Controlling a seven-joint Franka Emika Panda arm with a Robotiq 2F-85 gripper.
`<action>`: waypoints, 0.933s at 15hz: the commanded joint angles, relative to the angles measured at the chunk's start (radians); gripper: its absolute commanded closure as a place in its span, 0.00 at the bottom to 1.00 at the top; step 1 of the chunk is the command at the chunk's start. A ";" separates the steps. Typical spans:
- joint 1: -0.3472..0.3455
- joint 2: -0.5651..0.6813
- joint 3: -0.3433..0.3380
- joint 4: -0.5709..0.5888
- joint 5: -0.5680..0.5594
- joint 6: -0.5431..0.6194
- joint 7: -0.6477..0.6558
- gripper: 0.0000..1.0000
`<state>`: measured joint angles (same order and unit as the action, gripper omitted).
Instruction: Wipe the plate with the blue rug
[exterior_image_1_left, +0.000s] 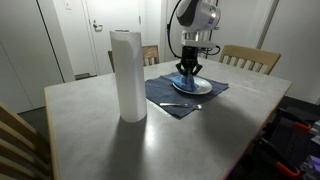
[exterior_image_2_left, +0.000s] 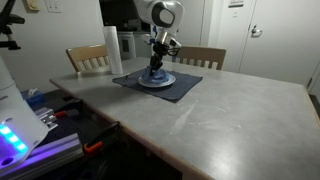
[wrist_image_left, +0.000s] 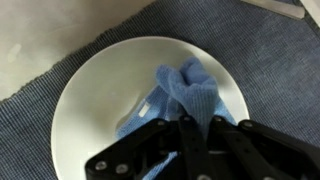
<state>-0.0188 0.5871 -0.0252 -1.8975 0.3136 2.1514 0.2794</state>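
The white plate (wrist_image_left: 100, 100) lies on a dark navy placemat (wrist_image_left: 255, 55); both exterior views show the plate (exterior_image_1_left: 203, 87) (exterior_image_2_left: 166, 82) under the arm. In the wrist view the blue rug (wrist_image_left: 185, 95) is bunched on the plate's middle, and my gripper (wrist_image_left: 187, 135) is shut on it, its black fingers pinching a fold of the cloth. In both exterior views the gripper (exterior_image_1_left: 189, 72) (exterior_image_2_left: 156, 72) points down at a slant and grips the rug (exterior_image_1_left: 189, 78) on the plate.
A tall paper towel roll (exterior_image_1_left: 127, 75) stands on the grey table (exterior_image_1_left: 90, 140) near the placemat (exterior_image_1_left: 170, 98). A spoon (exterior_image_1_left: 178, 105) lies on the mat's near edge. Wooden chairs (exterior_image_1_left: 250, 58) line the far side.
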 joint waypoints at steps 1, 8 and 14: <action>-0.048 -0.025 0.042 -0.010 0.021 -0.144 -0.142 0.98; -0.031 0.007 0.021 0.046 -0.033 -0.478 -0.187 0.98; 0.004 0.019 -0.036 0.083 -0.104 -0.719 0.042 0.98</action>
<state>-0.0394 0.5855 -0.0275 -1.8513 0.2390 1.5180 0.2218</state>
